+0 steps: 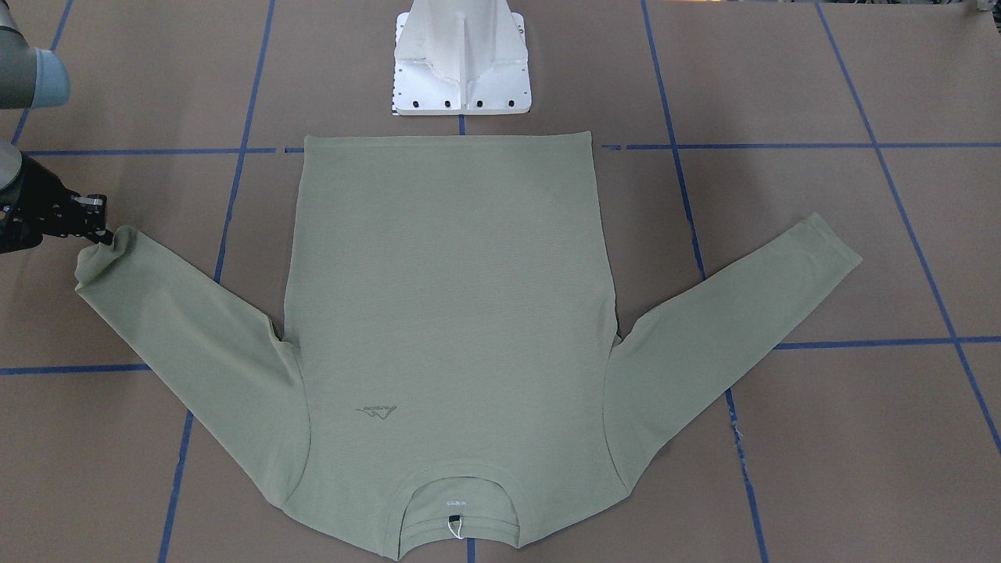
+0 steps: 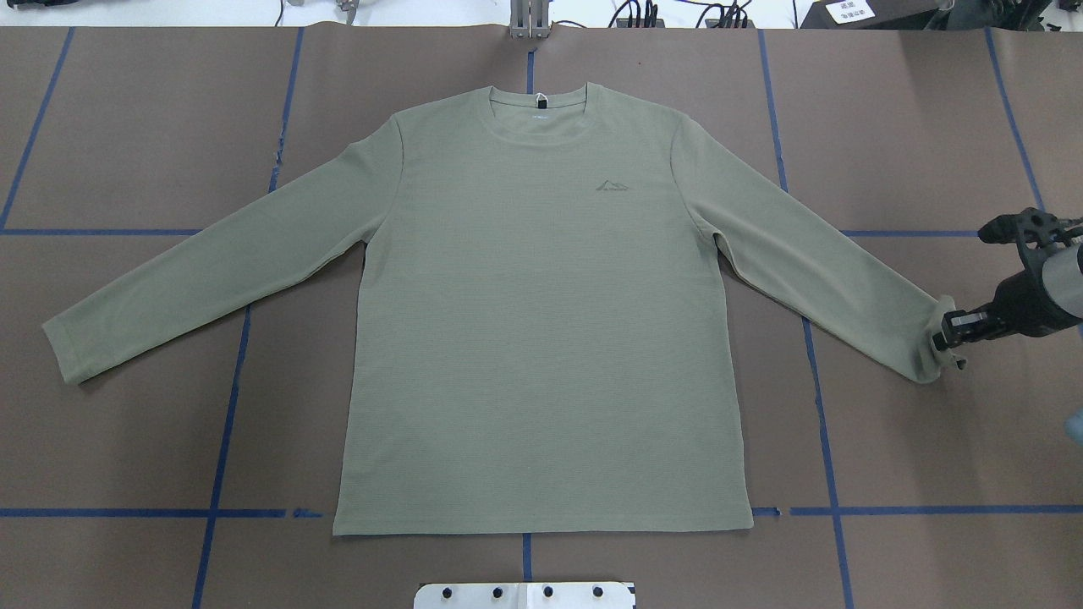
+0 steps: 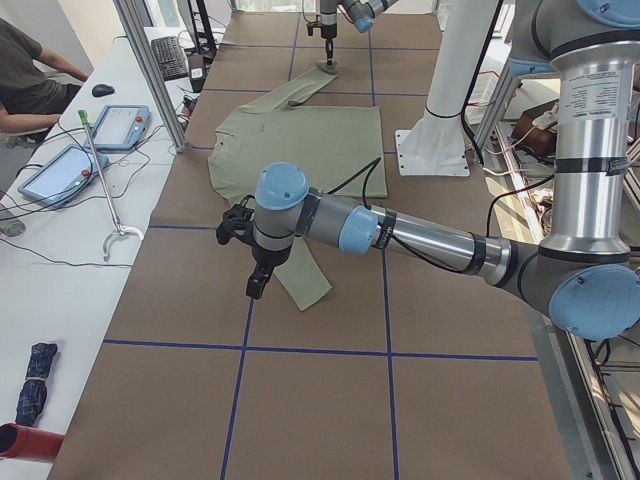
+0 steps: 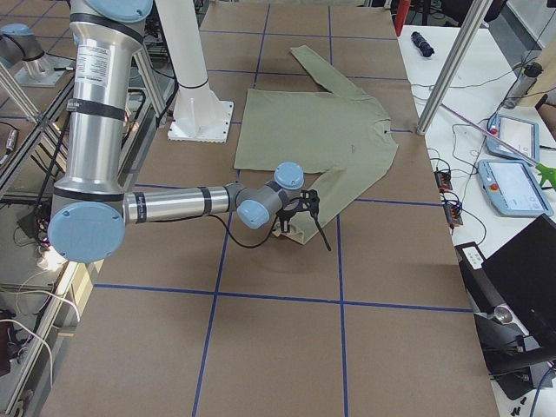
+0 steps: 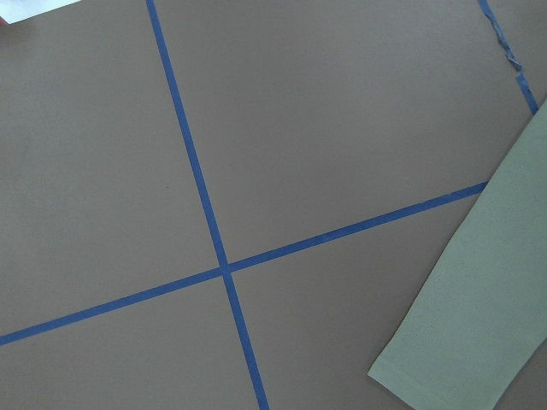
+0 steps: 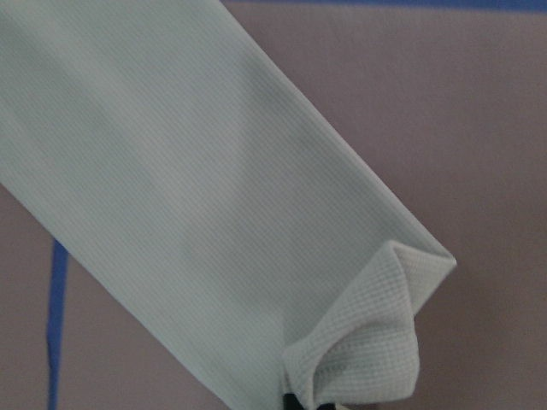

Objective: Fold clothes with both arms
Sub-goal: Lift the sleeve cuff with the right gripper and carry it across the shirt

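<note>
Although not one fold shows in the sage-green long-sleeved shirt (image 2: 541, 338), a first move looks to be under way, with the right end effector (image 2: 941, 337) at the near cuff (image 6: 367, 342), the end of the sleeve on its own side. Both sleeves and the body are left to fold, so by this reading nearly the whole task lies ahead.

The black fingers appear closed on that near cuff. It is bunched and lifted off the brown surface (image 2: 931, 440) around the fingertips, while the rest of the sleeve lies flat. The fabric hides most of the pinch in the wrist view, so the grip is a judgement.

Away from the end effector, the sleeve slants to the shoulder. Beyond it the body is spread smooth and front side up, with the chest logo (image 2: 613, 187) showing, the hem towards the robot and the ribbed neck (image 2: 537, 106) on the far side.

Farthest from the right end effector, the opposite sleeve lies straight and flat, ending in the far cuff (image 5: 444, 359). The left end effector (image 3: 256, 285) hangs above bare surface just beside that far cuff, apart from the cloth. Only a side view shows it, so whether its fingers are spread or closed cannot be told.
</note>
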